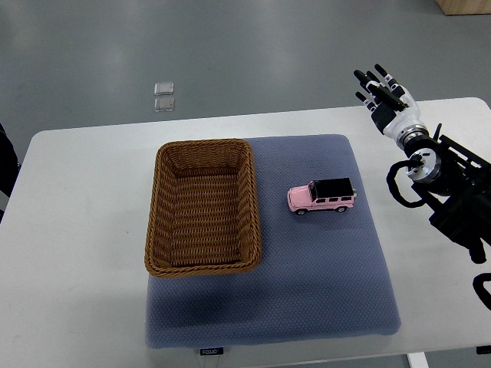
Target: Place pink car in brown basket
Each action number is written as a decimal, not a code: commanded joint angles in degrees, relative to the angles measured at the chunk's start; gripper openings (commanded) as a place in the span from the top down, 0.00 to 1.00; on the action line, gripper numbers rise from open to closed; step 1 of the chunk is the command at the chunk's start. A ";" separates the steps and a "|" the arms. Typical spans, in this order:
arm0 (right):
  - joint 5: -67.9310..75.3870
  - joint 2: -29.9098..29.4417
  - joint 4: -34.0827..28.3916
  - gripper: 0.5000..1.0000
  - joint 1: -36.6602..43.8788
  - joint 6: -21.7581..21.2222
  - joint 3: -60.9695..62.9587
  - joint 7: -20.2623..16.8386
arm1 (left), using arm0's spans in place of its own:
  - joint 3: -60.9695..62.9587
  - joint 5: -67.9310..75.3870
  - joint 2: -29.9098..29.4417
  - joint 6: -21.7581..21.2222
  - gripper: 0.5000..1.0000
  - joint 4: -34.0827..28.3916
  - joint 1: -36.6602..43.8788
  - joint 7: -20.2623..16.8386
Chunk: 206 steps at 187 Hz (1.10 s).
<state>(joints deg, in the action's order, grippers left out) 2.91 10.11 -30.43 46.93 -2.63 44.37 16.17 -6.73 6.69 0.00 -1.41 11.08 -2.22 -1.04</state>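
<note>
Looking down from the top view, you have one camera to go by:

Counter: you see a white counter point(77, 230) with rounded corners, grey floor beyond its far edge.

Mat: a blue-grey padded mat point(322, 291) lies on the middle of the counter; a small dark label sits at its near edge, too small for you to read.

Brown basket: the brown basket point(203, 264) is a woven rectangular one, standing upright on the left part of the mat, its long side running away from you. Its inside shows only bare weave.

Pink car: the pink car point(322, 196) with a black roof stands on its wheels on the mat, to the right of the basket and apart from it, outside the rim. It lies crosswise, side-on to you; the nose seems to point left toward the basket, though at this size you cannot be sure.

Right hand: your right hand point(386, 96) is up at the far right of the counter, beyond the mat's far right corner and well apart from the car. Its dark-tipped fingers point(374, 79) are spread and extended, pointing away toward the far side, holding nothing. The black arm behind it comes in from the right edge.

Floor: two small pale square pieces point(163, 96) lie on the floor beyond the counter, one just behind the other.

Left edge: a dark shape point(6, 165) shows there, cut off by the frame; you cannot tell what it is.
</note>
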 commanded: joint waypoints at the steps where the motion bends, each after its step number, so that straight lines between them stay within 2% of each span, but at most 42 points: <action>1: -0.01 -0.01 0.02 0.18 0.00 -0.01 0.02 0.00 | -0.04 -0.01 0.00 0.00 0.00 0.09 0.02 -0.01; 206: 0.08 -0.01 0.28 0.18 0.00 0.08 0.02 0.00 | 0.66 0.17 0.00 -0.17 0.00 -0.79 0.99 0.07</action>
<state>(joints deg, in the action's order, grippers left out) 2.99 10.02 -30.07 46.93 -2.62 44.39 16.17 -6.07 6.86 0.00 -1.59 10.28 -1.22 -0.96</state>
